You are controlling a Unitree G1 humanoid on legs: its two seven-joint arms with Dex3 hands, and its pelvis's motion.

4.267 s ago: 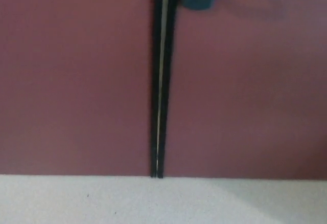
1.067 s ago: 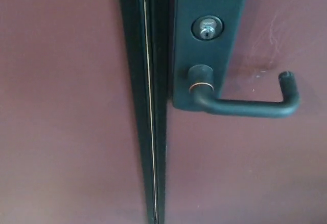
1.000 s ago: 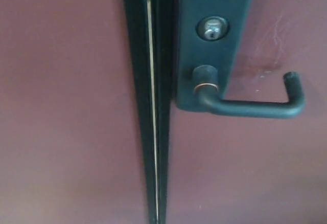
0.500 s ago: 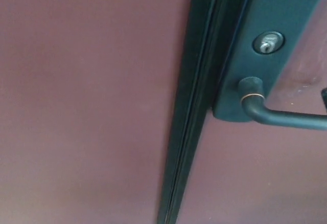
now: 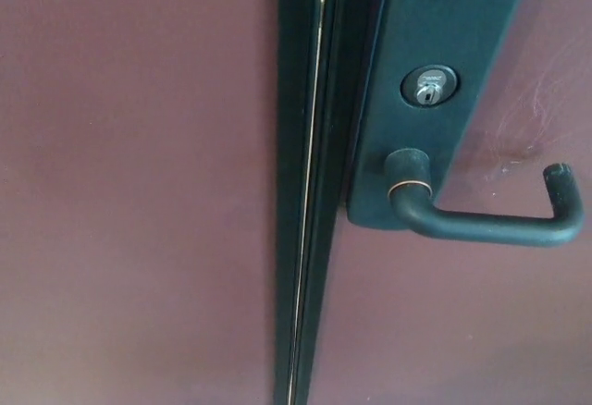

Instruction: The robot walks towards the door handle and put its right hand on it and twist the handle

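Note:
A dark lever door handle [image 5: 490, 223] juts from a dark backplate [image 5: 444, 44] on the right maroon door leaf [image 5: 462, 331]. The lever runs level to the right and ends in a short return bent back toward the door at the far right. A silver keyhole cylinder [image 5: 428, 85] sits just above the lever's pivot. Neither of my hands shows in the head view.
A black vertical seam [image 5: 310, 183] with a thin bright line separates the right leaf from the left maroon leaf [image 5: 139, 183]. The doors fill the whole view at close range.
The camera has shifted: the seam and handle slid left in the picture since half a second ago, bringing the whole lever back into view. The handle itself stays level.

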